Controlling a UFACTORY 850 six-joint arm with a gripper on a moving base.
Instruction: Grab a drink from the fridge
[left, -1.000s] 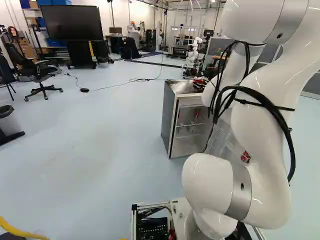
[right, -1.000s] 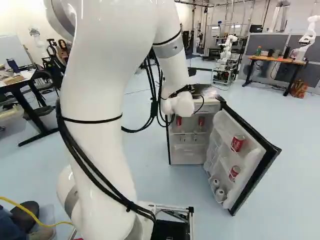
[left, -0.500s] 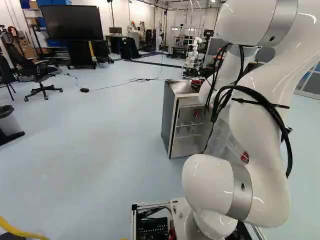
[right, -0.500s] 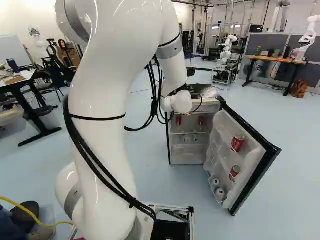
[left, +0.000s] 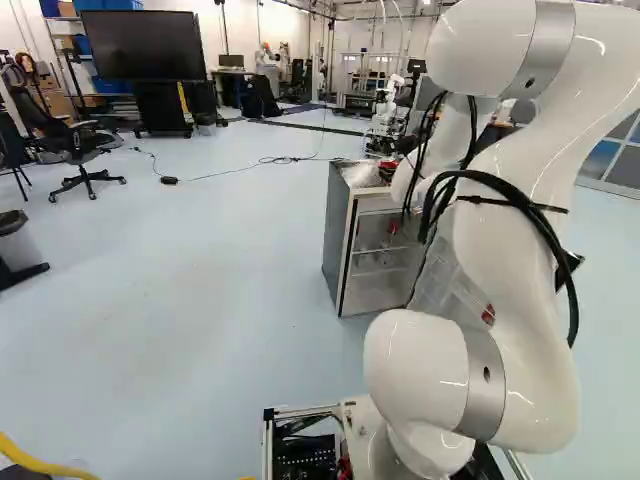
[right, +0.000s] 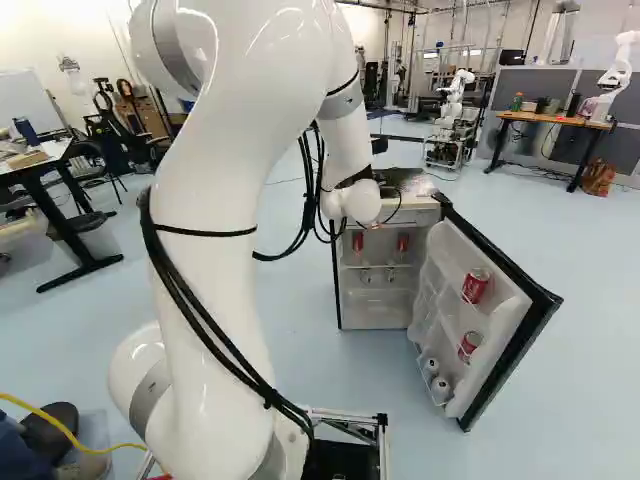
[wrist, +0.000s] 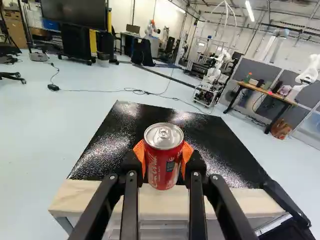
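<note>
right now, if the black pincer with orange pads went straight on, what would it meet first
Beyond the red soda can held in the pincer, probably the glossy black top of the fridge; the height above it is unclear, so it might pass just over.

The arm (right: 215, 240) rises from its lowest joint at six o'clock in the right base view, climbs toward eleven, then folds over, its forearm (right: 345, 135) dropping to the white wrist (right: 355, 203) near the middle. The gripper (left: 388, 171) is mostly hidden beyond it. In the wrist view the gripper (wrist: 164, 159) is clamped, orange pads (wrist: 139, 151) pressing in from nine and three o'clock.
</note>
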